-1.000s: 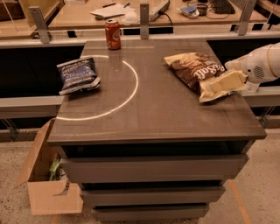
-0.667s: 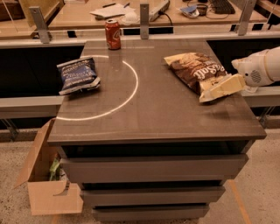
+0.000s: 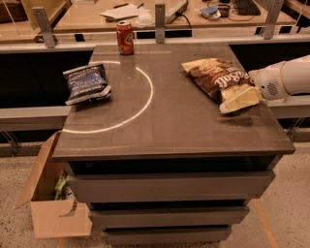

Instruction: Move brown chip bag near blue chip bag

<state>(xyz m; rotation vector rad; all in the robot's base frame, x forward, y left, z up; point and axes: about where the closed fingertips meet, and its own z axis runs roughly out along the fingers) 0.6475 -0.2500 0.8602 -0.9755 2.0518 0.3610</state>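
Lying on the right half of the dark table (image 3: pixel 169 128), the brown chip bag (image 3: pixel 219 80) runs diagonally, one tan end toward the back, the other tan end toward the front right. That front end looks tipped up a bit off the surface. The gripper (image 3: pixel 251 85) comes in from the right edge of the picture on a white arm (image 3: pixel 290 76) and sits right against the bag's right side, by the front tan end. It is open, not grasping the bag.

The blue chip bag (image 3: pixel 86 83) lies on the left side of the table, near the left edge, crinkled, lettering up. The two bags are well apart, on opposite sides of the tabletop. A thin white curved line (image 3: pixel 147 97) is marked on the table between them; the blue bag lies inside the curve, the brown bag outside it.

A red soda can (image 3: pixel 125 38) stands upright at the back edge, left of centre, apart from both bags. Below the tabletop are drawers (image 3: pixel 169 186). An open cardboard box (image 3: pixel 51 206) sits on the floor at the table's front left corner, with something green inside. Behind the table is a lighter counter (image 3: pixel 87 17) with papers (image 3: pixel 121 10) and a keyboard (image 3: pixel 246 7).
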